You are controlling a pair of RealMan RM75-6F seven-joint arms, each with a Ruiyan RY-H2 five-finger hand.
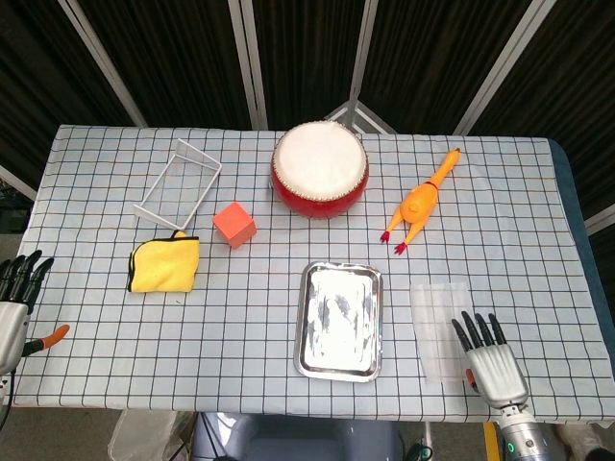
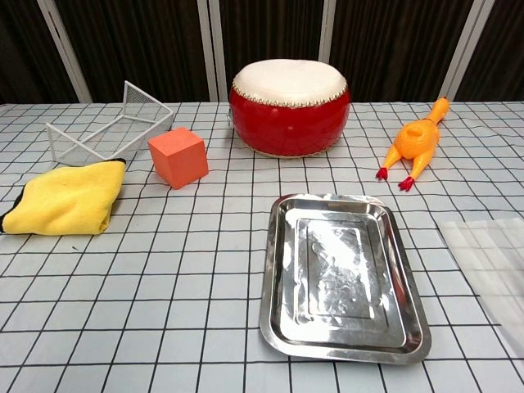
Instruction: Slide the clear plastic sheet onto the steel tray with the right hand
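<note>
The clear plastic sheet lies flat on the checked cloth, just right of the steel tray. In the chest view the sheet runs off the right edge, beside the tray. My right hand is open with fingers spread, over the sheet's near right corner at the table's front edge; contact cannot be told. My left hand is open at the far left edge of the table, away from everything. Neither hand shows in the chest view.
A red drum stands at the back centre, and a rubber chicken lies to its right. An orange cube, a yellow cloth and a white wire basket occupy the left half.
</note>
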